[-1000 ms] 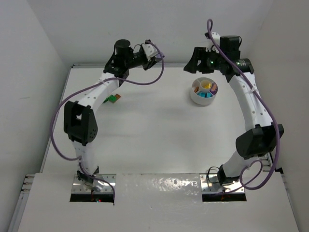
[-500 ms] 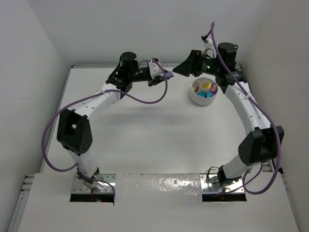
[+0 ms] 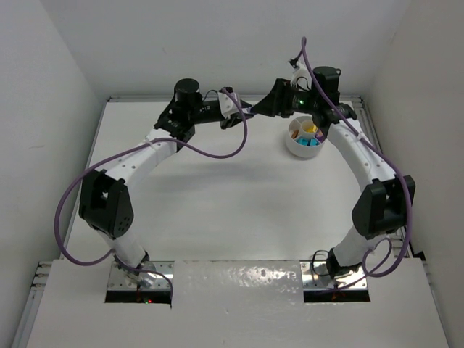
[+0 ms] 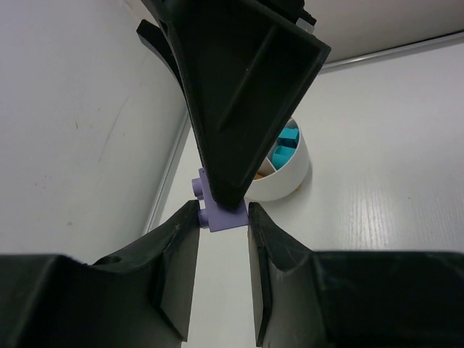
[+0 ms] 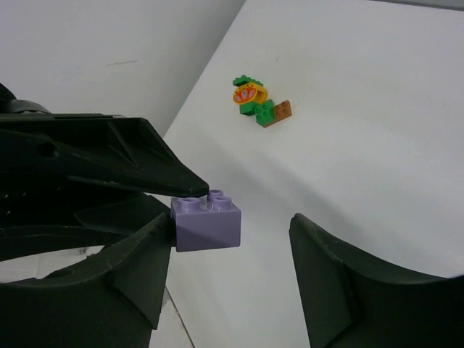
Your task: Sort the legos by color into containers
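Observation:
My left gripper [image 3: 251,111] is shut on a purple lego [image 4: 221,220] and holds it in the air left of the white dish [image 3: 294,147]. My right gripper [image 5: 232,250] is open around the same lego [image 5: 206,225]; its left finger [image 5: 138,268] touches the brick and its right finger stands well apart. In the top view the two grippers meet tip to tip, the right gripper [image 3: 267,109] facing left. The dish holds teal, yellow, purple and orange legos. A small pile of green, orange and brown legos [image 5: 257,101] lies on the table beyond.
The dish [image 4: 286,174] stands at the back right near the wall. The back wall is close to both grippers. The left arm hides the loose lego pile in the top view.
My left gripper has swung right with the purple lego. My right gripper has moved left to meet it, and its open jaws now stand around the brick.

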Robot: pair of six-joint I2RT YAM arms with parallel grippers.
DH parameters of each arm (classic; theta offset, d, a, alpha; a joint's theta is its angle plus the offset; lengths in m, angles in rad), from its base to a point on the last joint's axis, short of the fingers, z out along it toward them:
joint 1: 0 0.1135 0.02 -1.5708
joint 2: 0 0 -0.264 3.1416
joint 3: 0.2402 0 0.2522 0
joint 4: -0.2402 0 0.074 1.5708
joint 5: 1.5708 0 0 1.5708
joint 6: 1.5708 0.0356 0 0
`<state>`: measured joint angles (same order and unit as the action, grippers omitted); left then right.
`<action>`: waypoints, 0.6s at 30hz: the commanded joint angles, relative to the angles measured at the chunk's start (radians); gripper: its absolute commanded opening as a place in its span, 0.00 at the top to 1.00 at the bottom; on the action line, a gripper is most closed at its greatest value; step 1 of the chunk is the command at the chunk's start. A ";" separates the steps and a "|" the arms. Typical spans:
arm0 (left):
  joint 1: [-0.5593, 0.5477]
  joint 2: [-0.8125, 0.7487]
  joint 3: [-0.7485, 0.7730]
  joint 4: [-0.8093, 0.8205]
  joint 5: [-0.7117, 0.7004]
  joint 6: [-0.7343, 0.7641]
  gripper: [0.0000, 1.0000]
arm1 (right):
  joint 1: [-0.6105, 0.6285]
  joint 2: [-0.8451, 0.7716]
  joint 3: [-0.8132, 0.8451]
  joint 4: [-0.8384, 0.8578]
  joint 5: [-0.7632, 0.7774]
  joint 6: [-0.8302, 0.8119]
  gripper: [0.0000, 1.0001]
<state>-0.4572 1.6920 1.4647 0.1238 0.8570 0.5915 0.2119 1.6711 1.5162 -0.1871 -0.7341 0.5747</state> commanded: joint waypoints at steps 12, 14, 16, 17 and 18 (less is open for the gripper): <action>-0.011 -0.055 -0.037 0.149 0.027 -0.068 1.00 | 0.029 0.021 0.044 0.088 -0.110 0.050 1.00; -0.009 -0.055 -0.040 0.151 0.010 -0.070 1.00 | 0.029 0.013 0.053 0.023 -0.091 0.013 1.00; -0.011 -0.051 -0.038 0.145 -0.001 -0.078 0.62 | 0.029 0.001 0.065 -0.058 -0.058 -0.045 1.00; -0.011 -0.049 -0.035 0.129 -0.003 -0.081 0.06 | 0.023 -0.001 0.088 -0.095 0.003 -0.096 1.00; -0.009 -0.049 -0.037 0.119 -0.003 -0.082 0.00 | 0.020 -0.002 0.102 -0.142 0.043 -0.123 1.00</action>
<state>-0.4583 1.6882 1.4246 0.1989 0.8463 0.5301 0.2260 1.6867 1.5478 -0.2184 -0.7605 0.5644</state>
